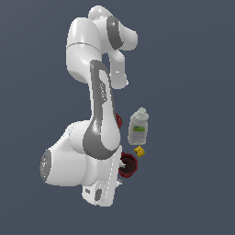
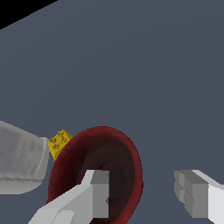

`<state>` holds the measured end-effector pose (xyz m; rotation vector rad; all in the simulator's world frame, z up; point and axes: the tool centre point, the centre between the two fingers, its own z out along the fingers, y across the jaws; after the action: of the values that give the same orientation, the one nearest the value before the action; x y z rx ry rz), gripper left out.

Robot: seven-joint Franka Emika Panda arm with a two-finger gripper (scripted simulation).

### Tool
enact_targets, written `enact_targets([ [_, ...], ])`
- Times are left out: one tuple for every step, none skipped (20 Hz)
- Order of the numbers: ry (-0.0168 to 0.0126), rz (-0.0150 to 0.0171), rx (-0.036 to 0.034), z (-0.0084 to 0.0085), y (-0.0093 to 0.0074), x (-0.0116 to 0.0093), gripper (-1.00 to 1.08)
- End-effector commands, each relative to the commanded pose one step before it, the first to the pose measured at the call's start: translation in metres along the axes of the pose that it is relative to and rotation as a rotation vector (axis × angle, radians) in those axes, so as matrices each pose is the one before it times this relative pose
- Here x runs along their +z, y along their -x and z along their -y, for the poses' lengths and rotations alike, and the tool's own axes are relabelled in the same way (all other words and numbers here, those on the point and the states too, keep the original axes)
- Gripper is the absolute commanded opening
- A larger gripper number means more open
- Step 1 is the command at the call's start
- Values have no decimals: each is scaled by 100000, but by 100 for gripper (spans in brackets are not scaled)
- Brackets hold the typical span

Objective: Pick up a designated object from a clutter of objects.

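While our arm fills the exterior view, we see the red mug [image 1: 128, 165] at lower centre, below the bottle [image 1: 138, 127] and yellow block [image 1: 140, 151]. Wrist view: our claw [image 2: 146, 194] stands apart, one finger [image 2: 98, 192] over the mug's mouth, the other outside its rim.

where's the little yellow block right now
In the exterior view, the yellow block lies just below the white bottle and up-right of the red mug; the wrist view shows it between them.
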<state>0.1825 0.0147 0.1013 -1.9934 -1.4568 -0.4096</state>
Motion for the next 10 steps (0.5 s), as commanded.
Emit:
enact_targets([
  [-66,-519,-862,-91,37,79,28],
  [-5,-27,-40,-9,11,8,28],
  [2,209,384,38,9,-18,28],
  [0,0,0,-2,3,43,28],
  [0,0,0,-6,9,128,28],
  [-1,-22,-43,3,-10,207,28],
  [0,0,0,-13,21,299,28],
  [-2,-41,-89,14,-24,371,28],
  [-1,-25,-64,7,-4,460,28],
  [0,0,0,-9,36,466,28],
])
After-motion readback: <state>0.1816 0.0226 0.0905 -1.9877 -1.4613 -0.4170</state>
